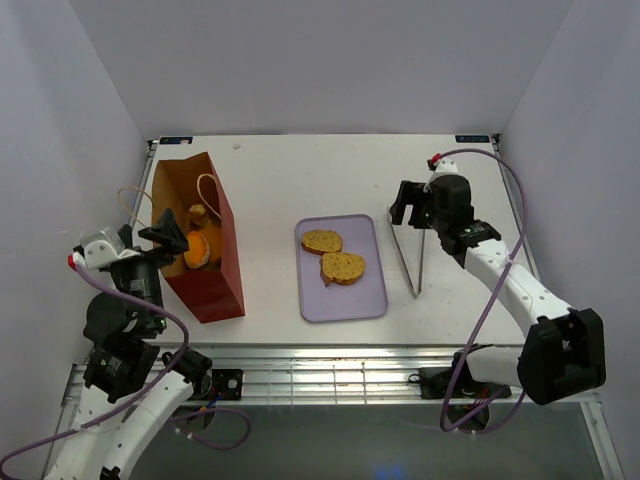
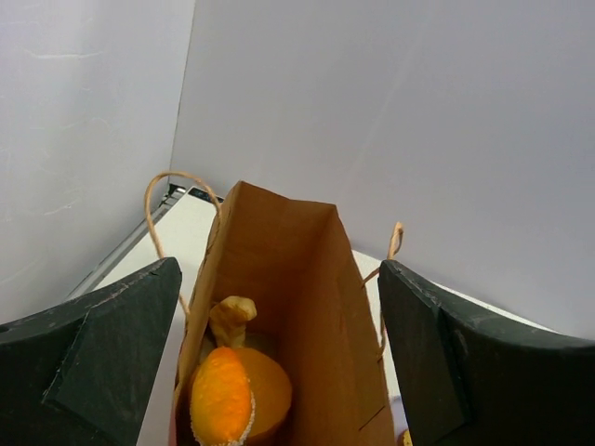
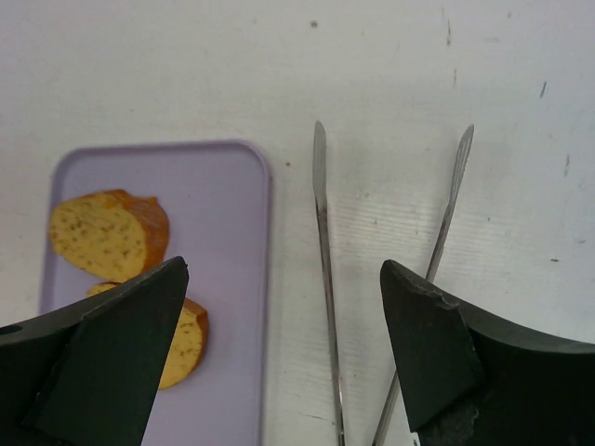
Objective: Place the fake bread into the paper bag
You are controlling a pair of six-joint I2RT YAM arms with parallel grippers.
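Note:
The reddish-brown paper bag (image 1: 210,255) stands open at the left and holds orange buns (image 1: 200,247) and a pale crescent roll (image 1: 197,215). In the left wrist view the buns (image 2: 237,390) and the roll (image 2: 230,318) lie inside the bag (image 2: 321,307). My left gripper (image 1: 168,238) is open and empty, just at the bag's near-left rim. Two round brown-crusted slices (image 1: 321,241) (image 1: 343,268) lie on the lavender tray (image 1: 340,300). My right gripper (image 1: 405,205) is open and empty above the table, right of the tray; the right wrist view shows the slices (image 3: 107,232) at its left.
Metal tongs (image 1: 414,260) lie on the table right of the tray, under my right gripper, and show in the right wrist view (image 3: 325,279). White walls close in the left, back and right. One of the bag's cord handles (image 1: 128,205) loops outward to the left.

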